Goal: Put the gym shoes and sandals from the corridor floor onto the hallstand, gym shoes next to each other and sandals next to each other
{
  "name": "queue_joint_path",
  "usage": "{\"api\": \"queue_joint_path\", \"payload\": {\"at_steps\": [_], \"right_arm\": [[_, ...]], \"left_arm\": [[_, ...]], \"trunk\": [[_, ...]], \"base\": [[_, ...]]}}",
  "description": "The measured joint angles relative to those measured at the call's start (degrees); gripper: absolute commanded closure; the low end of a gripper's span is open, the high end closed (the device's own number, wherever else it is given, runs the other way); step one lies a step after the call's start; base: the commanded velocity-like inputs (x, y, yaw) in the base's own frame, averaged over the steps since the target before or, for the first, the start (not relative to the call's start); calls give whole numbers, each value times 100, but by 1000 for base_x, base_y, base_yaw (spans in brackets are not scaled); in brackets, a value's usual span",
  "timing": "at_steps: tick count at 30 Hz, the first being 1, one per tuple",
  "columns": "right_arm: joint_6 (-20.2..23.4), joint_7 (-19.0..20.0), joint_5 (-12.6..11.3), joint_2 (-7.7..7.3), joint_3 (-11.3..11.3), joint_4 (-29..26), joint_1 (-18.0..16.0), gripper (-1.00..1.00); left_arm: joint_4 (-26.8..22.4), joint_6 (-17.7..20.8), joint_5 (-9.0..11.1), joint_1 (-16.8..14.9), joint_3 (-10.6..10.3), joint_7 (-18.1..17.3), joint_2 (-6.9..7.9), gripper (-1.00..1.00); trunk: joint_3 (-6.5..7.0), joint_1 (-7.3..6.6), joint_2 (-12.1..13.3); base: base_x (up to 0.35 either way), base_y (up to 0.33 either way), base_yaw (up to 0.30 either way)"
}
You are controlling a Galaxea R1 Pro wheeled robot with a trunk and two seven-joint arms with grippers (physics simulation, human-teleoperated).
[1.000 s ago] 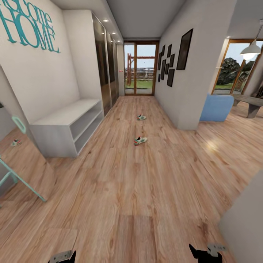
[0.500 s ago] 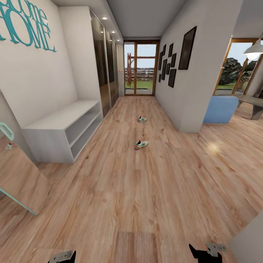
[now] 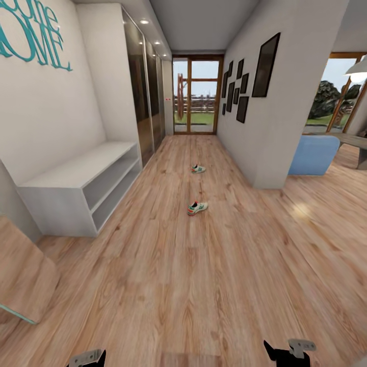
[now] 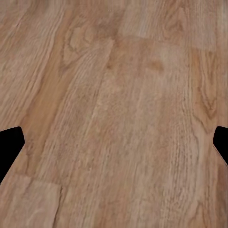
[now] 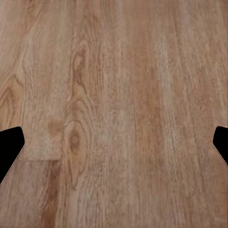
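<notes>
Wood-grain corridor floor (image 3: pixel 183 285) is stretching ahead toward a glazed door; the left hand (image 4: pixel 114 142) and the right hand (image 5: pixel 114 142) are hanging low over bare planks, each with fingers spread wide and holding nothing; the near gym shoe (image 3: pixel 197 208) is lying well ahead of both hands, slightly toward the right one, and the far gym shoe (image 3: pixel 198 168) is lying further down the corridor; the hallstand (image 3: pixel 71 176) is standing against the left wall, its shelves bare. Judging by looks, each shoe should be light, with a soft upper and a stiffer sole; pinching across the heel collar seems safest.
</notes>
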Motion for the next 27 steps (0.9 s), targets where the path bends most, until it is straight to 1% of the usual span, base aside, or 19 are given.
{"api": "queue_joint_path", "payload": {"at_steps": [20,27], "right_arm": [[-1,0,0,-3,0,0,0,-100],[1,0,0,-4,-1,0,0,-100]], "left_arm": [[0,0,0,0,-1,0,0,-100],[-4,-2,0,0,0,1,0,-100]], "trunk": [[0,0,0],[0,0,0]], "base": [[337,0,0],[335,74,0]]}}
